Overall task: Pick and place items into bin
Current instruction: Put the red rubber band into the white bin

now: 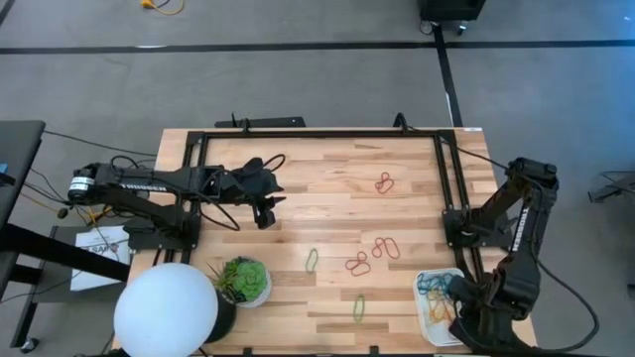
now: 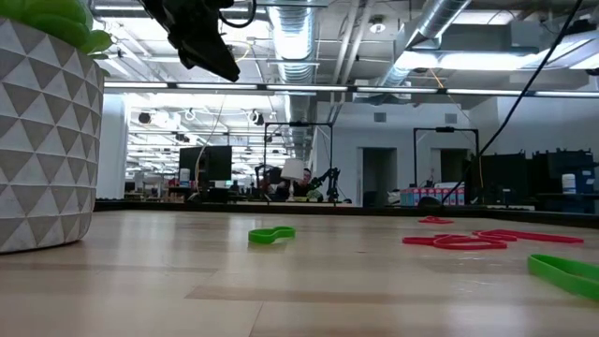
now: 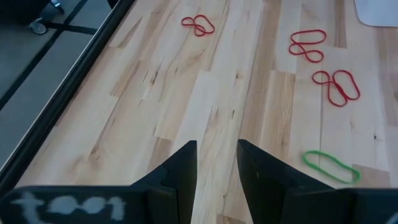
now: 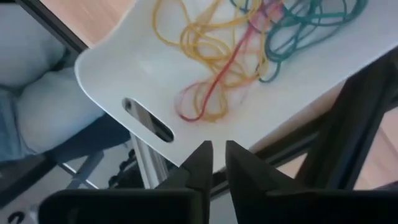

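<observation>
Progress: partly done, by my reading. The tray (image 1: 433, 315) sits at the table's near right corner and already holds a tangle of bands (image 4: 249, 43) in yellow, teal and red.

Left on the table: a red band (image 1: 384, 182) far out toward the back frame; a cluster of red bands (image 1: 373, 255) mid-table; one green band (image 1: 312, 260) beside the cluster on the plant side; another green band (image 1: 359, 307) near the front edge. At least these are still to collect.

Right gripper (image 4: 214, 163): above the tray's edge, over the pile. Fingers are nearly together with a narrow slit between them; nothing visible in the slit. Judged to have just let a band go or to be about to, but I cannot tell which.

Left gripper (image 3: 216, 168): raised above the bare wood on the left half of the table, well apart from the red cluster. Fingers are parted with a clear gap, holding nothing, touching nothing.

Other: potted plant (image 1: 244, 281) and a white globe lamp (image 1: 166, 307) at the near left, not part of the job.

Next, as a judgement: the mid-table cluster is the closest work for the right arm, the green band on the plant side for the left.
</observation>
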`<action>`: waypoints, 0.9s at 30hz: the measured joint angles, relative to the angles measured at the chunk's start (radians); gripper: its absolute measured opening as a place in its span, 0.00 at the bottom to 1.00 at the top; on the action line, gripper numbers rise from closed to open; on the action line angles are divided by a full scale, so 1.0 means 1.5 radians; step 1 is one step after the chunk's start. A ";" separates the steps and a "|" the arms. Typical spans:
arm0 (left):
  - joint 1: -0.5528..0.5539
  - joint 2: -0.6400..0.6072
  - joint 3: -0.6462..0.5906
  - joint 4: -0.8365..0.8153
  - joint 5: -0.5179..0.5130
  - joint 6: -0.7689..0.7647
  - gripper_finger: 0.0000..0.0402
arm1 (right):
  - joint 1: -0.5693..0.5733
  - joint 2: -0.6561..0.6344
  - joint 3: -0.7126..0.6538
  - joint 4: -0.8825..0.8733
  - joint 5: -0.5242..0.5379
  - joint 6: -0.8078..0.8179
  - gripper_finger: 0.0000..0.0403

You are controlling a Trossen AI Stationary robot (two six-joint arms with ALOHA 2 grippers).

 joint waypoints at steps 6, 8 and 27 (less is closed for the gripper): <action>0.000 0.000 0.000 0.000 0.000 -0.001 0.26 | -0.021 0.000 0.000 0.006 0.008 -0.030 0.17; 0.000 0.000 0.000 0.000 0.000 -0.001 0.26 | -0.031 0.000 0.000 0.010 0.008 -0.063 0.18; 0.000 0.000 0.000 -0.026 -0.001 -0.068 0.26 | -0.289 0.000 0.000 0.019 0.173 -0.577 0.18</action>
